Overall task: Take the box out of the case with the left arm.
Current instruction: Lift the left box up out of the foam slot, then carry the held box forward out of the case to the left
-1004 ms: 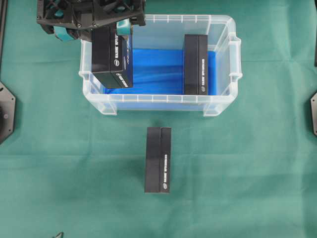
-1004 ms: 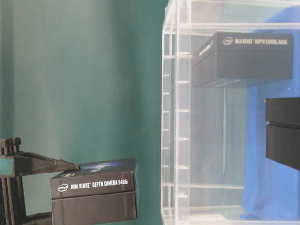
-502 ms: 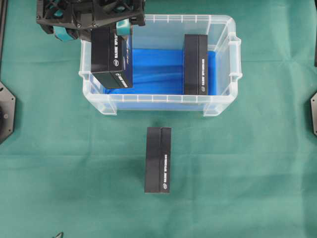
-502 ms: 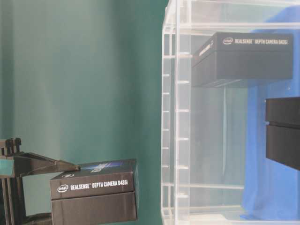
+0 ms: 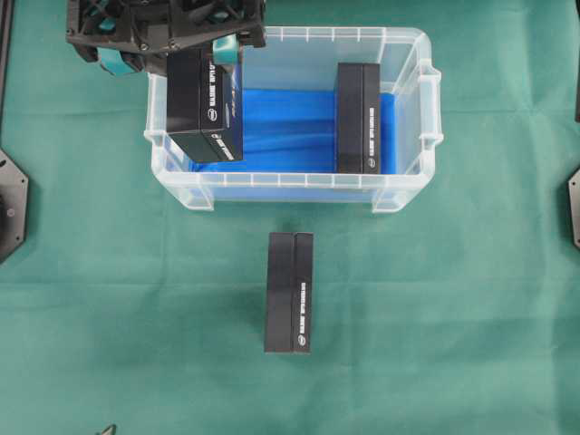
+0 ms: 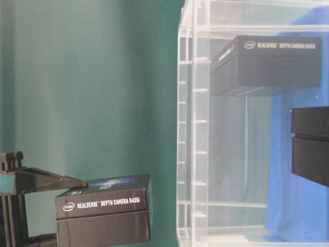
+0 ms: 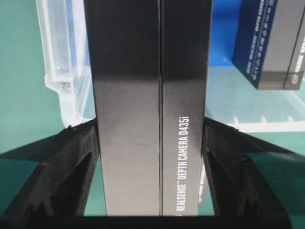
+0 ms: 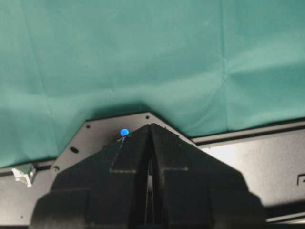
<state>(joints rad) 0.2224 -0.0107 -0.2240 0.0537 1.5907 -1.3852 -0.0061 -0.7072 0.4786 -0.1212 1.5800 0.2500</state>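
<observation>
Box (image 5: 205, 104) hangs clamped in left pincer (image 5: 172, 56) above case (image 5: 403, 192) rim.

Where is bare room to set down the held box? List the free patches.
Free: green cloth left of the black box lying on the cloth, and the cloth to that box's right. Crowded: the clear plastic tub, holding another black box, with the left tool gripping the held black box.

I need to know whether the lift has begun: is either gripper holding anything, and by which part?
The left gripper clamps a black box across its two broad side faces. The right gripper holds nothing.
</observation>
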